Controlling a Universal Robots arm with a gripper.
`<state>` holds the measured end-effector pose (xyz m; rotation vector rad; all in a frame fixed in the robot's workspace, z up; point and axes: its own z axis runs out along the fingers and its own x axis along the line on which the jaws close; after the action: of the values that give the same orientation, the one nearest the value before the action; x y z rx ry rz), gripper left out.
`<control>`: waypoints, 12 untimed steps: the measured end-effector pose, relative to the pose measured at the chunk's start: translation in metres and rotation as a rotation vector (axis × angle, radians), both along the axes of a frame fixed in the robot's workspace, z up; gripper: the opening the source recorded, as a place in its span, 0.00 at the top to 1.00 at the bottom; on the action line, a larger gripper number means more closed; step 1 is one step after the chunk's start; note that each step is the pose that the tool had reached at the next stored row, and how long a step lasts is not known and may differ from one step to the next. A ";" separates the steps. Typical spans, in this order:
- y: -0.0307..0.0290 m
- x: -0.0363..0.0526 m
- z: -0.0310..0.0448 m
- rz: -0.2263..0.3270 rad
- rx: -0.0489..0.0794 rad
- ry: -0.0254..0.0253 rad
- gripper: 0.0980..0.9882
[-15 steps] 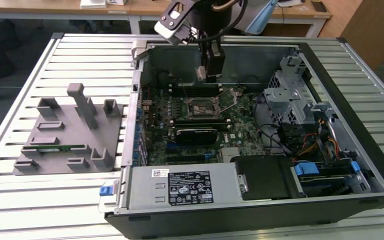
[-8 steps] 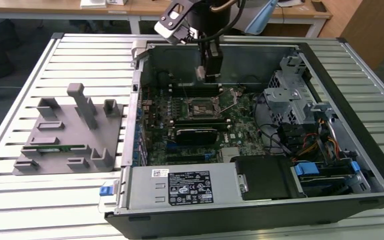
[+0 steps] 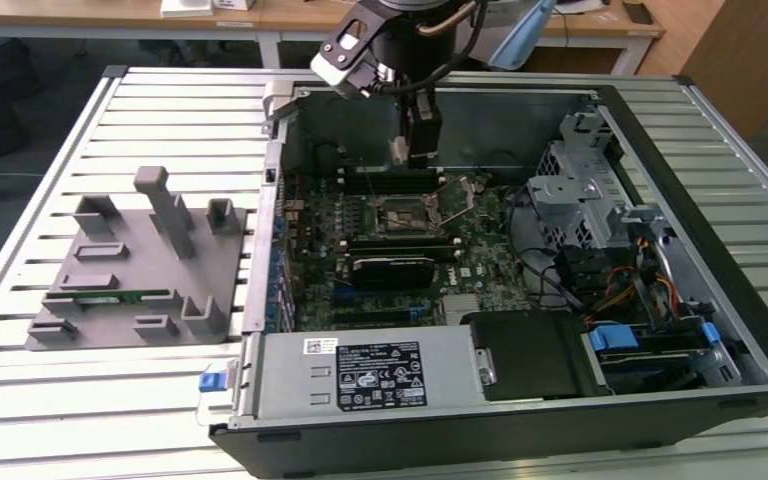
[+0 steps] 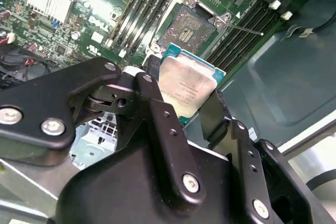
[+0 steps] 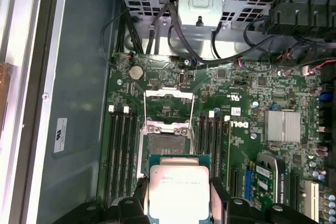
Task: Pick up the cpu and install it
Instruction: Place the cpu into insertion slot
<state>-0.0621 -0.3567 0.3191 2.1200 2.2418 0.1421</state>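
Slatted metal table (image 3: 91, 380) bears an open computer case (image 3: 518, 440), where the fingers (image 4: 220, 111) of the gripper (image 3: 418, 152) clamp the cpu (image 4: 186, 90) over the motherboard (image 3: 484, 260), at twelve o'clock from its open socket (image 3: 404, 212) in the exterior view.

I see gripper (image 3: 415, 152) clamping cpu (image 3: 398, 150) above motherboard (image 3: 484, 255) inside open case (image 3: 744, 335); grey fixture plate (image 3: 57, 330) at exterior view's left.
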 end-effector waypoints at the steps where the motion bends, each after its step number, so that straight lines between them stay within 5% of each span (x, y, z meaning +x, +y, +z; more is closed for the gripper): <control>1: 0.0004 0.0001 -0.0017 0.000 0.000 0.0003 0.50; 12: 0.0040 0.0009 -0.0192 0.000 0.000 0.0062 0.50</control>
<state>-0.0612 -0.3526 0.2999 2.1235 2.2451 0.1357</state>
